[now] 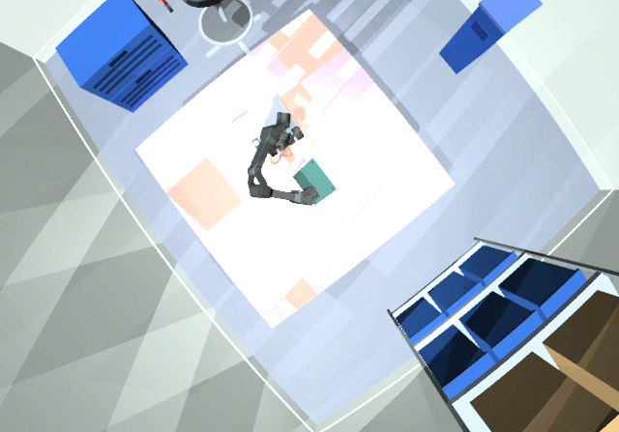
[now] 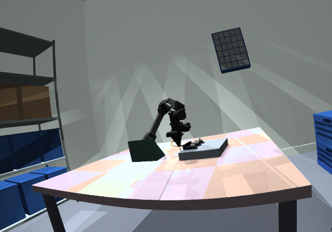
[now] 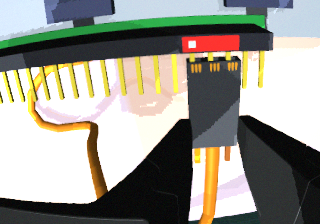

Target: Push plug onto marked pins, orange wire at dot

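In the wrist view my gripper point(image 3: 213, 127) is shut on the dark flat plug point(image 3: 214, 101), one finger on each side. The plug stands square to the pin row, its front under the red band point(image 3: 220, 43) with the white dot point(image 3: 192, 44) at the left end. Three short pin stubs point(image 3: 210, 57) show between plug and header, in line with it; the rest of them is hidden. A narrow gap remains there. The neighbouring pins point(image 3: 140, 76) look straight. Behind the plug, a yellow-orange wire is left, a thick orange one middle, a brown one right. The servo is not clearly seen.
The orange lead point(image 3: 92, 144) loops at left below the pins. The exterior view shows a grey slab point(image 2: 199, 155) with small dark parts on top, and a dark green block point(image 2: 144, 151), also in the top view point(image 1: 314, 178), beside the arm's base.
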Tool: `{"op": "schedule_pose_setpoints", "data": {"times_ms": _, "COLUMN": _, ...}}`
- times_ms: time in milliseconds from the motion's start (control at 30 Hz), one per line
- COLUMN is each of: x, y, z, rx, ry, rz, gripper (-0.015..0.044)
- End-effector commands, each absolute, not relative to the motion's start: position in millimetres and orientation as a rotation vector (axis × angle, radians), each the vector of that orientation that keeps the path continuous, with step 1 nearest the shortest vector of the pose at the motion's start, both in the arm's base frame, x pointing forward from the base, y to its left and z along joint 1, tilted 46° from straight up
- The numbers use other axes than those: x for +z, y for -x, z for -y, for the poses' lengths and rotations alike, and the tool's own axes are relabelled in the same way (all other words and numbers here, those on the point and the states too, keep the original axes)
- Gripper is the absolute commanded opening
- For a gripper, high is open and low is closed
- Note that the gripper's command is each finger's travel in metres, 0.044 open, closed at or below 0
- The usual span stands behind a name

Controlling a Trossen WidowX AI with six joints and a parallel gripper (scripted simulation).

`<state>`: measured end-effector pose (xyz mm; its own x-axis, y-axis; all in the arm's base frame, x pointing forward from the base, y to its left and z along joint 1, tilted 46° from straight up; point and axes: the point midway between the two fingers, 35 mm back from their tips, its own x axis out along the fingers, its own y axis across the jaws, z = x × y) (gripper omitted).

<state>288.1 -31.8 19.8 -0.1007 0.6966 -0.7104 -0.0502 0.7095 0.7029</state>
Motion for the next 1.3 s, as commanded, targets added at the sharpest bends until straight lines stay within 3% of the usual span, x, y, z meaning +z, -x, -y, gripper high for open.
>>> {"op": "schedule_pose_setpoints", "data": {"times_ms": 0, "x": 20, "y": -293, "z": 32, "rx": 0.682, "ry": -0.549, "rz": -1.555, "gripper": 0.0}}
{"op": "schedule_pose_setpoints", "data": {"times_ms": 167, "x": 20, "y": -296, "z": 31, "rx": 0.682, "ry": -0.549, "rz": -1.554, "gripper": 0.0}}
{"op": "schedule_pose_setpoints", "data": {"times_ms": 467, "x": 19, "y": -293, "z": 30, "rx": 0.682, "ry": -0.549, "rz": -1.554, "gripper": 0.0236}}
{"op": "schedule_pose_setpoints", "data": {"times_ms": 733, "x": 59, "y": -298, "z": 69, "rx": 0.68, "ry": -0.548, "rz": -1.556, "gripper": 0.044}}
{"op": "schedule_pose_setpoints", "data": {"times_ms": 1267, "x": 60, "y": -298, "z": 71, "rx": 0.681, "ry": -0.548, "rz": -1.556, "gripper": 0.044}}
